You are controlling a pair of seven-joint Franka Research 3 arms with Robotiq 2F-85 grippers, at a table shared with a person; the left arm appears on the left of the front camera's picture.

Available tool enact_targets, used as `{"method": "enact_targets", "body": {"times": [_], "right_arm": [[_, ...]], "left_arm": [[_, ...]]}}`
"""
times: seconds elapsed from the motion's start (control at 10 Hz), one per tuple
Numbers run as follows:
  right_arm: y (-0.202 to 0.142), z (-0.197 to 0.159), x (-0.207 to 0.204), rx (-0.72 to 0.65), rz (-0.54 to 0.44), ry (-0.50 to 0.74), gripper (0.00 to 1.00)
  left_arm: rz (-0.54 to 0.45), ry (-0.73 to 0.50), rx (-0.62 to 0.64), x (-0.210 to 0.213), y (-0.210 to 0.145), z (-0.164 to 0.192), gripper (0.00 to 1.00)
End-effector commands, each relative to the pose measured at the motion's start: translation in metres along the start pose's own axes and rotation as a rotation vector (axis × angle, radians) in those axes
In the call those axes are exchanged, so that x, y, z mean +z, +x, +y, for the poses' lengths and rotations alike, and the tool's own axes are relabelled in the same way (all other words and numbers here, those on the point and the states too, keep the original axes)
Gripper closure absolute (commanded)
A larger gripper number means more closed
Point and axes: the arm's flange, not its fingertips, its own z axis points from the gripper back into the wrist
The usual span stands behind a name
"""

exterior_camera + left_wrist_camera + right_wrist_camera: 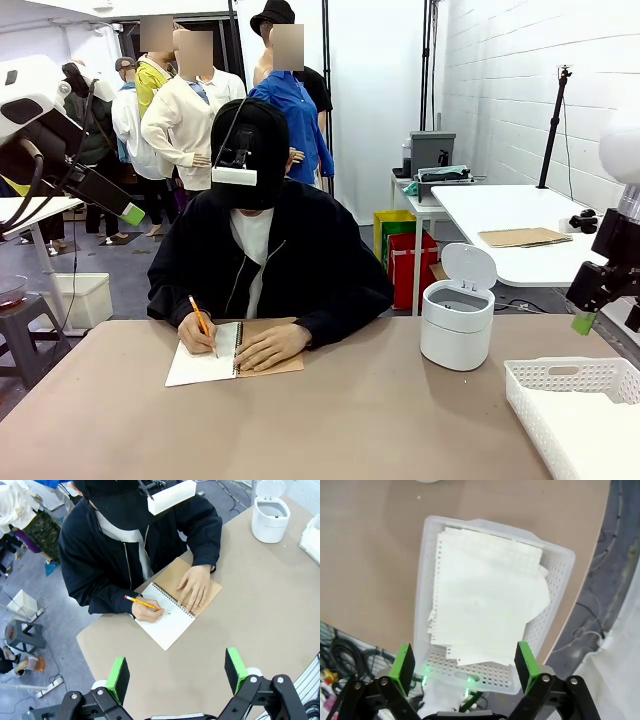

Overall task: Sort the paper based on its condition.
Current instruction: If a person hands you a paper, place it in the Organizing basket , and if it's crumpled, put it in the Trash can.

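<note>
Paper (487, 597) inside basket (555, 600) rim, jaws wide above.

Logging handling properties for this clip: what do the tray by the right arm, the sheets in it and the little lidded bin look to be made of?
Tray: looks like moulded white plastic, slightly translucent, with perforated walls and a handle slot. Sheets: thin matte white paper, with punched torn-out edges and curled corners. Lidded bin: apparently smooth, faintly glossy white plastic with its flip lid raised; the inside looks grey, but its material cannot be judged.

White basket (575, 405) cut off by front view's right edge.
</note>
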Motion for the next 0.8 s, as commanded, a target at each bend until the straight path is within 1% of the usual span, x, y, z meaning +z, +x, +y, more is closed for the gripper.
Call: {"method": "enact_targets", "body": {"times": [0.0, 0.1, 0.3, 0.4, 0.5, 0.6, 0.7], "right_arm": [[-0.002, -0.004, 0.004, -0.021, 0.003, 0.095, 0.00], [0.000, 0.000, 0.000, 0.000, 0.000, 0.000, 0.00], [0.000, 0.000, 0.000, 0.000, 0.000, 0.000, 0.00], [-0.001, 0.000, 0.001, -0.012, -0.001, 0.033, 0.00], [-0.007, 0.013, 0.002, 0.130, -0.064, 0.016, 0.00], [-0.009, 0.034, 0.016, 0.248, -0.172, 0.061, 0.00], [-0.005, 0.050, 0.026, 0.340, -0.206, 0.103, 0.00]], "left_arm": [[-0.001, 0.000, 0.003, 0.000, 0.000, 0.000, 0.00], [-0.001, 0.000, 0.003, 0.000, 0.000, 0.000, 0.00], [-0.001, 0.000, 0.003, 0.000, 0.000, 0.000, 0.00], [-0.001, 0.000, 0.003, 0.000, 0.000, 0.000, 0.00], [-0.001, 0.000, 0.003, 0.000, 0.000, 0.000, 0.00], [-0.001, 0.000, 0.003, 0.000, 0.000, 0.000, 0.00], [-0.001, 0.000, 0.003, 0.000, 0.000, 0.000, 0.00]]}}
